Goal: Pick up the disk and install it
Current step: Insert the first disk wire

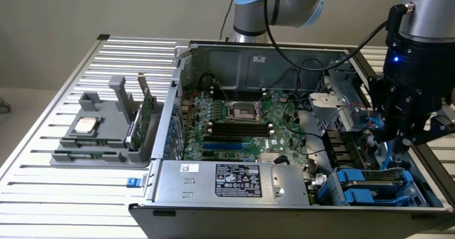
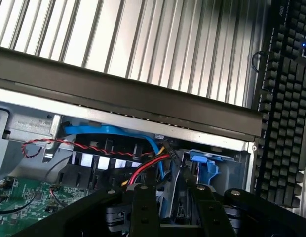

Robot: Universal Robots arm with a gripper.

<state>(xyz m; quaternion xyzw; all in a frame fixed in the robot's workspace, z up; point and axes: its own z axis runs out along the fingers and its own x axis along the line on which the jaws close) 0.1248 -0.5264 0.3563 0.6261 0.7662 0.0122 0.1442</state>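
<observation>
My gripper (image 1: pixel 399 135) hangs low inside the open computer case (image 1: pixel 213 209), at the exterior view's right, above the drive bay. In the wrist view its two black fingers (image 2: pixel 144 207) stand apart, with no disk between them. The gripper (image 2: pixel 172 191) is part open and empty. A bit of the blue cable (image 1: pixel 374 121) shows beside the fingers in the exterior view.
Blue drive carriers (image 1: pixel 370 184) sit in the bay below the gripper. Red, black and blue cables (image 2: pixel 143 148) run just ahead of the fingers. A grey tray (image 1: pixel 99 154) holds a CPU chip (image 1: pixel 87 124) and a green card (image 1: pixel 146 116). A keyboard (image 2: pixel 286 123) lies outside the case.
</observation>
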